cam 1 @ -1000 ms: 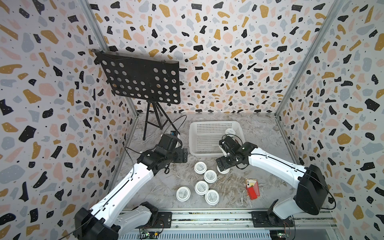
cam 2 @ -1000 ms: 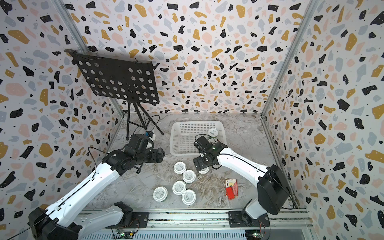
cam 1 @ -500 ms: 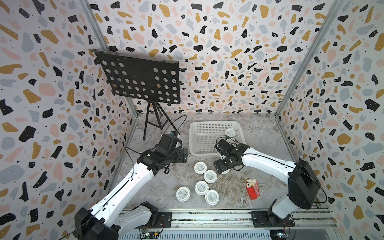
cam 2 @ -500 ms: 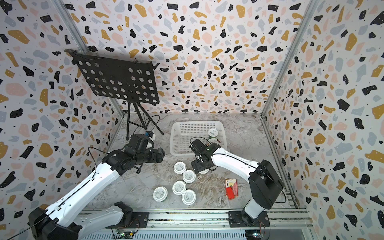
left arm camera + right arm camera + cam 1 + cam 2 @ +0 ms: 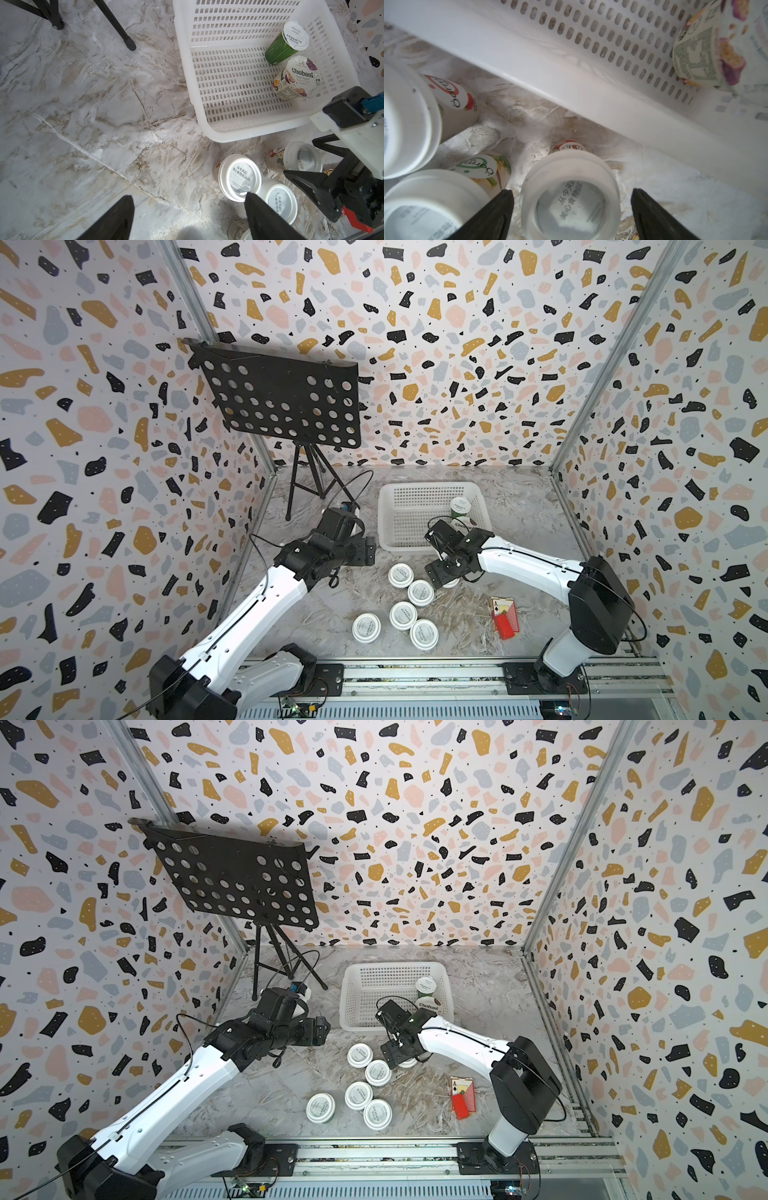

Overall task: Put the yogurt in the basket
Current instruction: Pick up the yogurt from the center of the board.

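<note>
Back from the basket (image 5: pixel 550 62), the right gripper (image 5: pixel 572 190) hangs jaws spread astride a yogurt cup (image 5: pixel 571 209) beside it; closing should come next.

The wide cup (image 5: pixel 299 79) reads "Chobani Greek Yogurt Passion Fruit" on its foil lid, a white cup (image 5: pixel 240 178) reads "从今天起,关心食物和身体" on its lid, another white cup (image 5: pixel 454 97) shows a partial "Oarm" on its side, and the red card box (image 5: pixel 505 616) shows "A".
</note>
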You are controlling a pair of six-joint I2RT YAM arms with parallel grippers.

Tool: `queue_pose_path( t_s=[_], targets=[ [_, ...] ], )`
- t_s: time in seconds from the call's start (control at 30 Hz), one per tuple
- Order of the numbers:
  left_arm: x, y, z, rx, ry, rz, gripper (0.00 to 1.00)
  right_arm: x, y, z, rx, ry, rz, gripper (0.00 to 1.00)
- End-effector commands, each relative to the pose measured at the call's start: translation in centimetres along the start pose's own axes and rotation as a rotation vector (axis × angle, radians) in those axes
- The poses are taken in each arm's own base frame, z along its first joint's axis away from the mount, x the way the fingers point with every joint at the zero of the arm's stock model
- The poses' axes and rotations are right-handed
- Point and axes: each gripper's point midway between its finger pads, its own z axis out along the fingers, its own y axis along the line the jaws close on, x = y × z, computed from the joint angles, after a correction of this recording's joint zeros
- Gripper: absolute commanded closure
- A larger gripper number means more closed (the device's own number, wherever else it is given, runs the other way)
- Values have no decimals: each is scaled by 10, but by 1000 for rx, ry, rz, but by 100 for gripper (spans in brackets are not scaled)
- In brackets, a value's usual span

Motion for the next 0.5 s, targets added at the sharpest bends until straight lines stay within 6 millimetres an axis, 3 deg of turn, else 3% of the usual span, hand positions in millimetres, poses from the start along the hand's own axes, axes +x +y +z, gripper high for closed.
queue_pose_path(
  t_s=[0.0, 0.47],
  targets=[
    [0, 1, 1, 3, -6, 4, 13, 2, -2, 1, 18, -4, -13, 9],
    [1, 1, 2, 2, -3, 3, 13, 13, 0, 18, 22, 29, -19, 10]
  ],
)
